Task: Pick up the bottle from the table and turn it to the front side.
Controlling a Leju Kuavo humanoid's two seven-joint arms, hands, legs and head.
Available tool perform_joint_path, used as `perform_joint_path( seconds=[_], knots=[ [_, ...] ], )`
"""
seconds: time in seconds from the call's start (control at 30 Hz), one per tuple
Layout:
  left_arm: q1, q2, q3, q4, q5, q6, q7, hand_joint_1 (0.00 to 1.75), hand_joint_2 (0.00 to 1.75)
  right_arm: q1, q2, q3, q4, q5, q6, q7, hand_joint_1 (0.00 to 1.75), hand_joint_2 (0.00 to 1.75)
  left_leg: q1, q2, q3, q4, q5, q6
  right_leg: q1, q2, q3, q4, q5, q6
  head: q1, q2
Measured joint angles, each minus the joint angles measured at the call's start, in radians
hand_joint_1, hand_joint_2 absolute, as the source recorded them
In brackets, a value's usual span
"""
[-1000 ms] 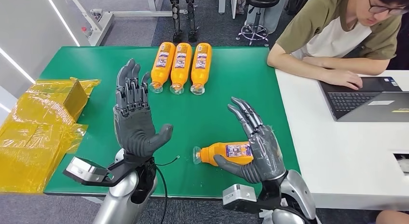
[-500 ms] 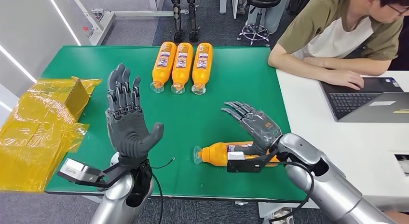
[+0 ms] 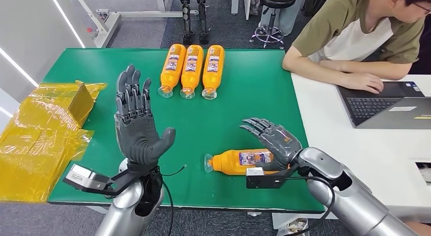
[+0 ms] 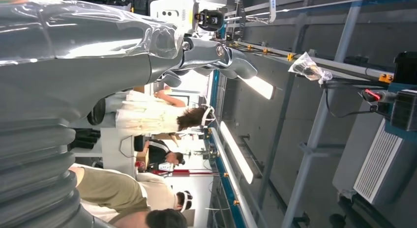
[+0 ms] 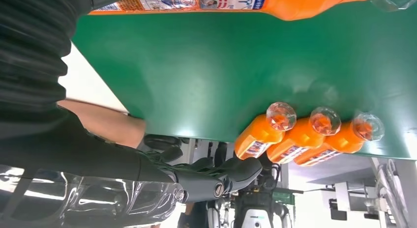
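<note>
On the table: a green table (image 3: 239, 101) fills the middle of the head view, with a white desk (image 3: 356, 144) butted against its right edge.
Person: seated at the far right behind the white desk, in an olive and white shirt (image 3: 350, 35), one hand resting on a laptop (image 3: 386, 106).
Yellow wrapping: crinkled yellow plastic sheets and a wrapped box (image 3: 43, 131) cover the table's left edge.
Left robot hand: the left robot hand (image 3: 137, 121) is raised upright above the left half of the table, palm facing right, fingers straight and spread, thumb out to the side, holding nothing.
Right robot hand: the right robot hand (image 3: 274, 142) lies over the label end of the bottle near the table's front edge; its fingers are extended and spread above the bottle, not wrapped round it, and whether the palm touches the bottle I cannot tell.
Bottle: the orange bottle (image 3: 239, 161) lies on its side on the green surface, clear cap pointing left, printed label facing up, its base end under the right robot hand.
Three other bottles: a row of three orange bottles (image 3: 190, 69) lies side by side at the far edge, caps toward the robot, well apart from both hands.
</note>
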Motion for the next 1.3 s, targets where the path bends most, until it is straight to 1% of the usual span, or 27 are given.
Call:
perform_joint_path(
  seconds=[0.1,0.17,0.23,0.3,0.47,0.53,0.67,0.77,0.83,0.93,1.07,1.3],
  knots=[
    [0.0,0.0,-0.003,0.001,0.001,0.0,0.0,0.0,1.75,-0.002,-0.001,0.004,0.004,0.001,0.014,-0.004,0.0,1.75,0.0,0.0,0.0,0.0,0.0,0.0,0.0,0.0,0.0,0.0,0.0,0.0,0.0,0.0],
    [-0.001,0.002,-0.006,0.001,0.003,-0.001,0.0,0.0,1.75,-0.013,-0.004,0.011,0.012,0.003,0.063,-0.016,0.0,1.75,0.0,0.0,0.0,0.0,0.0,0.0,0.0,0.0,0.0,0.0,0.0,0.0,0.0,0.0],
    [-0.002,0.004,-0.009,0.001,0.007,-0.004,0.0,0.0,1.75,-0.042,-0.01,0.028,0.035,0.002,0.144,-0.037,0.0,1.75,0.0,0.0,0.0,0.0,0.0,0.0,0.0,0.0,0.0,0.0,0.0,0.0,0.0,0.0],
    [-0.004,0.006,-0.011,0.001,0.011,-0.006,0.0,0.0,1.75,-0.083,-0.017,0.048,0.069,-0.003,0.202,-0.059,0.0,1.75,0.0,0.0,0.0,0.0,0.0,0.0,0.0,0.0,0.0,0.0,0.0,0.0,0.0,0.0],
    [-0.007,0.006,-0.013,0.005,0.015,-0.007,0.0,0.0,1.75,-0.168,-0.023,0.097,0.143,-0.014,0.265,-0.086,0.0,1.75,0.0,0.0,0.0,0.0,0.0,0.0,0.0,0.0,0.0,0.0,0.001,0.0,0.0,0.0],
    [-0.009,0.007,-0.013,0.006,0.016,-0.006,0.0,0.0,1.75,-0.209,-0.015,0.133,0.191,-0.02,0.294,-0.1,0.0,1.75,0.0,0.0,0.0,0.0,0.0,0.0,0.0,0.0,0.0,0.0,0.001,0.0,0.0,0.0],
    [-0.011,0.007,-0.013,0.006,0.016,-0.002,0.0,0.0,1.75,-0.28,0.017,0.206,0.3,-0.036,0.319,-0.126,0.0,1.75,0.0,0.0,0.0,0.0,0.0,0.0,0.0,0.0,0.0,0.0,0.001,0.0,0.0,0.0],
    [-0.011,0.01,-0.013,0.006,0.016,0.002,0.0,0.0,1.75,-0.303,0.032,0.262,0.359,-0.049,0.355,-0.12,0.0,1.75,0.0,-0.001,0.0,0.0,0.0,0.0,0.0,-0.001,0.0,0.0,0.001,0.0,0.0,0.0],
    [-0.011,0.013,-0.013,0.006,0.019,0.008,0.0,0.0,1.75,-0.31,0.035,0.299,0.395,-0.052,0.378,-0.096,0.0,1.75,0.0,-0.002,0.0,0.0,0.0,0.0,0.0,-0.002,0.0,0.0,0.0,0.0,0.0,0.0],
    [-0.011,0.015,-0.013,0.007,0.023,0.016,0.0,0.0,1.75,-0.316,0.042,0.344,0.476,-0.051,0.371,-0.067,0.0,1.75,0.0,-0.001,0.0,0.0,0.0,0.0,0.0,-0.002,0.001,0.0,0.0,0.001,0.0,0.0],
    [-0.011,0.015,-0.013,0.007,0.024,0.022,0.0,0.0,1.75,-0.33,0.055,0.38,0.575,-0.046,0.341,-0.074,0.0,1.75,0.0,-0.001,0.001,0.0,0.0,0.0,0.0,-0.001,0.001,-0.001,0.001,0.001,0.0,0.0],
    [-0.011,0.015,-0.013,0.007,0.025,0.023,0.0,0.0,1.75,-0.344,0.069,0.406,0.644,-0.05,0.342,-0.071,0.0,1.75,0.0,0.0,0.004,0.0,0.0,0.0,0.0,-0.001,0.005,-0.001,0.001,0.001,0.0,0.0]
  ],
)
